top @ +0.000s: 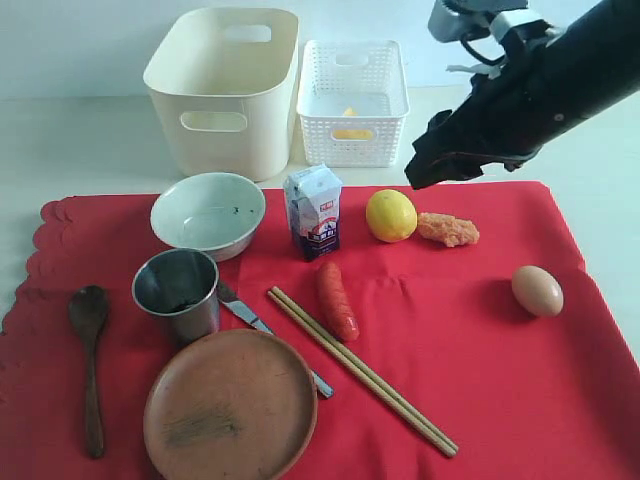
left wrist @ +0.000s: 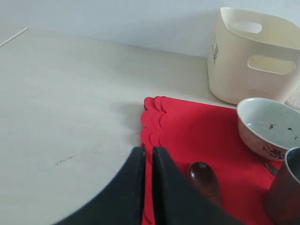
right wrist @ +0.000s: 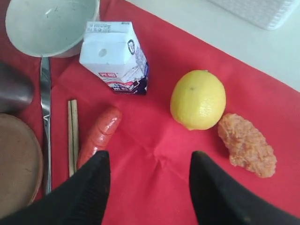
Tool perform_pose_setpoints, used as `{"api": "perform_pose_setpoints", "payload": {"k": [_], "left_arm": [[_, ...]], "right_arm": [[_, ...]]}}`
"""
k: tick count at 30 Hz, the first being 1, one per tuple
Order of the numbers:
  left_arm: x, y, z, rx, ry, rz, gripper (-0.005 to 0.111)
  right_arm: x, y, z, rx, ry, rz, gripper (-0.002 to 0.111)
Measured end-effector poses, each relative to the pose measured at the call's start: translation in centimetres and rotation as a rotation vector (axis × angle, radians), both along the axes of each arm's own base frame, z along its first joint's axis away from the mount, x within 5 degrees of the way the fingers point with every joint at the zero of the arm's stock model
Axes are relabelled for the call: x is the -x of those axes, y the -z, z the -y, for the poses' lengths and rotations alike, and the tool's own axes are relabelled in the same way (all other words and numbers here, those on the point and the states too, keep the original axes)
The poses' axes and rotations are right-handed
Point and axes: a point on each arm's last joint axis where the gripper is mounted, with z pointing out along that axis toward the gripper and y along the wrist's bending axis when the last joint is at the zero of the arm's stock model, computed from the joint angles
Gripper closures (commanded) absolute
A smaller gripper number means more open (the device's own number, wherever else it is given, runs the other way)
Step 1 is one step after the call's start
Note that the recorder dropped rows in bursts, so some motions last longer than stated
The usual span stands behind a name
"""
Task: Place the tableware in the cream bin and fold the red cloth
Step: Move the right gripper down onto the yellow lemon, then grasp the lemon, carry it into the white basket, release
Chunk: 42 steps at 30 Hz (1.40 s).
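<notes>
We are starting at the left, where our left gripper [left wrist: 148,152] is hovering with its fingers pressed together and nothing between them. It is hanging above the line where the bare table [top: 80,150] is meeting the scalloped edge of the cloth [top: 480,360]. The cloth is lying flat and unfolded, carrying nearly everything.

Near that scalloped edge the spoon [top: 88,350] is lying with its scoop toward the back. Just right of it the cup [top: 178,290] is standing upright, with the bowl [top: 208,213] sitting behind it and the plate [top: 230,405] lying in front of it. Whether cup and plate are touching we cannot tell. Behind the bowl, off the cloth, the bin [top: 225,90] is standing on the table, and all the tableware is lying outside it.

Moving right, the knife [top: 245,312] is slanting from beside the cup to the plate's right rim. The chopsticks [top: 360,370] are lying side by side on a similar slant. Behind them the carton [top: 313,212] is standing upright, and the sausage [top: 337,300] is lying between the carton and the chopsticks. Just beside the bin, the basket [top: 352,100] is holding a yellow piece [top: 352,130].

Further right the lemon [top: 391,215] is resting near the cloth's back edge. Our right gripper [right wrist: 149,161] is hovering above the cloth in front of the lemon, fingers spread wide and gripping nothing. A fried piece [top: 447,229] is lying just beside the lemon, and the egg [top: 537,290] is sitting alone, well apart from the rest.
</notes>
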Motion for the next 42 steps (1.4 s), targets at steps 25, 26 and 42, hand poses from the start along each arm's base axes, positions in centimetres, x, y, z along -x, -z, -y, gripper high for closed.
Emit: {"api": "perform_pose_setpoints", "payload": {"k": [25,26,42], "left_arm": [[0.0,0.0,0.0,0.0,0.0,0.0,0.099],[0.0,0.0,0.0,0.0,0.0,0.0,0.099],[0.0,0.0,0.0,0.0,0.0,0.0,0.099]], "right_arm": [[-8.2,8.9,-4.0,0.215,-0.017,-0.02,0.041],[-8.3,9.2,-4.0,0.218,-0.013,-0.033,0.041],[-8.1,11.2,-4.0,0.239,0.002,-0.125,0.088]]}}
